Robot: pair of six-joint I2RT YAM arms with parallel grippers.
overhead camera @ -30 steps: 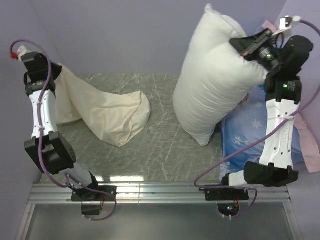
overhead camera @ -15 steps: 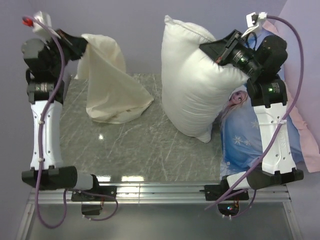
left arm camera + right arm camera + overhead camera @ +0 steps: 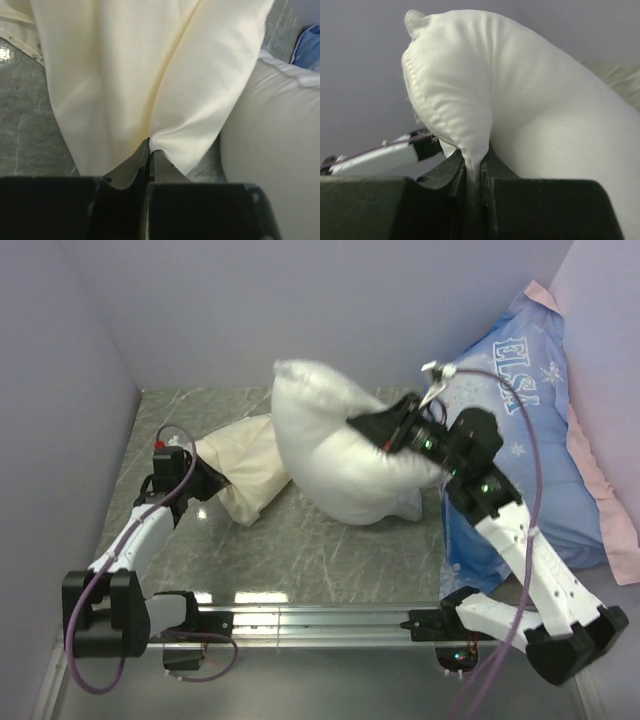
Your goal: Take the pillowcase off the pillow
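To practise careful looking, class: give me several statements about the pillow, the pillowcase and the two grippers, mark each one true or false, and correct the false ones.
1. The pillow is bare, lying beside the pillowcase rather than inside it. True.
2. The left gripper hangs open above the pillowcase. False: it is shut on a fold of the cream fabric.
3. The right gripper pinches the pillow's seamed edge. True.
4. The blue ELSA pillow lies at the left side of the table. False: it lies at the right side, behind the right arm.
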